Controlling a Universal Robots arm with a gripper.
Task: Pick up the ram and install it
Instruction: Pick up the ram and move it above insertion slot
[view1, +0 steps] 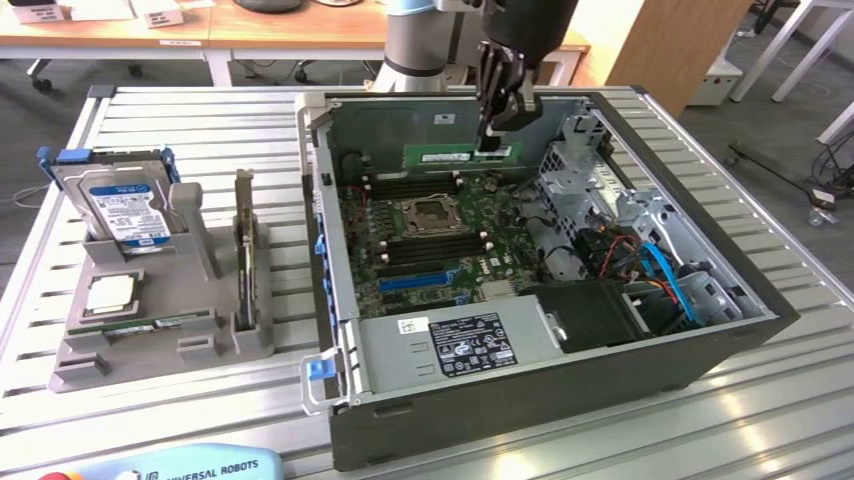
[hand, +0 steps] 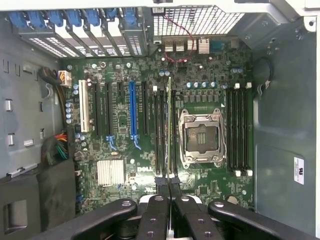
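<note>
My gripper is shut on the ram, a long green stick held level at a point between its middle and one end. It hangs inside the open computer case, above the motherboard and clear of it. In the wrist view the ram shows edge-on as a thin line running out from my gripper. It lies over the black memory slots beside the silver CPU socket. A second bank of slots sits on the socket's other side.
A grey holder at the exterior view's left carries a hard drive, a square silver processor chip and an upright dark expansion card. In the case, the power supply and drive cage with cables flank the board.
</note>
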